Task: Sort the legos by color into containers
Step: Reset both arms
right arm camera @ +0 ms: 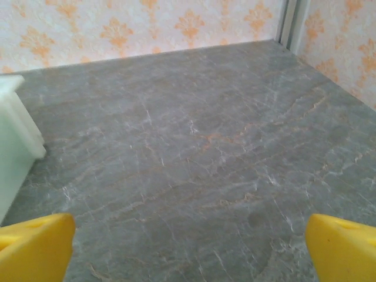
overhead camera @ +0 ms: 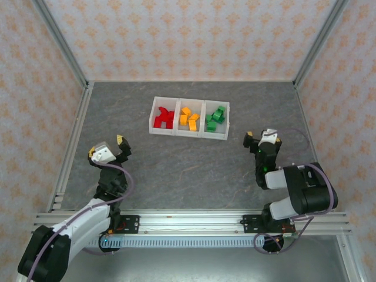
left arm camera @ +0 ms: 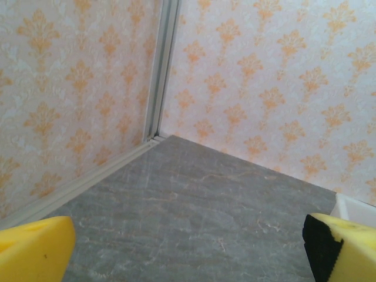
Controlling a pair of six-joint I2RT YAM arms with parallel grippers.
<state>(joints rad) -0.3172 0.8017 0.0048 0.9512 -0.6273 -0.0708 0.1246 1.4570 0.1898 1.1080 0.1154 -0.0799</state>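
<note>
While both arms sit back near the front edge of the grey table [overhead camera: 188, 173], the containers [overhead camera: 176, 133] lie toward its rear centre as three translucent white bins joined in a row, well apart from either arm. The legos are grouped by colour: red legos [overhead camera: 163, 118] in the left compartment, orange-yellow legos [overhead camera: 189, 117] in the middle one, and green legos [overhead camera: 215, 119] in the right one.

The left gripper [overhead camera: 107, 147] hovers over the left part of the table with its jaws spread wide. In its wrist view only bare stone-patterned surface lies between the yellow fingers [left arm camera: 32, 249], and a white bin corner [left arm camera: 352, 207] shows at the far right.

The right gripper [overhead camera: 262, 136] stands just right of the tray, likewise wide open — its fingers [right arm camera: 343, 247] frame bare table, with a bin wall [right arm camera: 14, 132] at the left edge.
</note>
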